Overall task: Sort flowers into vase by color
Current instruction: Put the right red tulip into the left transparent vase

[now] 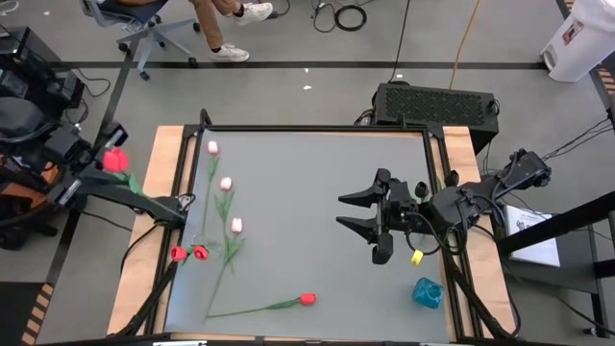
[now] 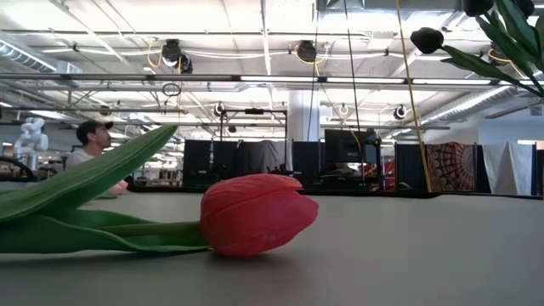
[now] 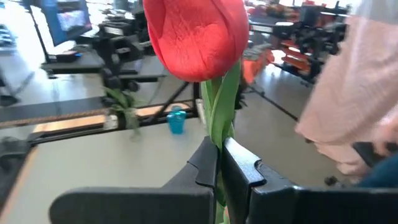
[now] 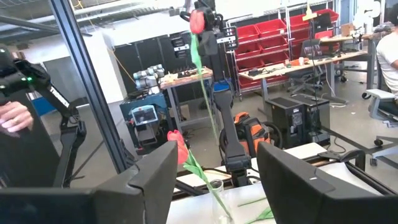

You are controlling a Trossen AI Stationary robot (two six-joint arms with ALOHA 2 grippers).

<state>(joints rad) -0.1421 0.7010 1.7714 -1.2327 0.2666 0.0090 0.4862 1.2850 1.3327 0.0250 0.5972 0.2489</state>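
Observation:
My left gripper (image 1: 104, 165) is beyond the table's left edge, shut on a red tulip (image 3: 199, 34) that also shows in the right wrist view (image 4: 197, 22). My right gripper (image 1: 340, 211) hangs open over the table's right half, holding nothing. Three pink tulips (image 1: 226, 183) lie on the table's left part. A red tulip (image 1: 307, 299) lies near the front edge, on its side (image 2: 255, 212). Two red heads (image 1: 189, 253) stand near the left edge. A clear glass vase (image 4: 217, 196) there holds a red tulip (image 4: 177, 146). Black tulips (image 2: 427, 38) stand at the right. My left gripper pinches the red tulip's green stem (image 3: 219, 134) just below the head, between its two fingers (image 3: 208, 163). The fingers lie across the stem. The tulip is lifted clear, head above the fingers, and its long stem (image 4: 208, 106) hangs below.
A blue cup (image 1: 429, 292) sits near the table's front right corner, and a small yellow tag hangs on my right arm's cable. A black box (image 1: 437, 104) stands behind the far edge. A person in a pink garment (image 3: 354, 93) is close beside my left arm.

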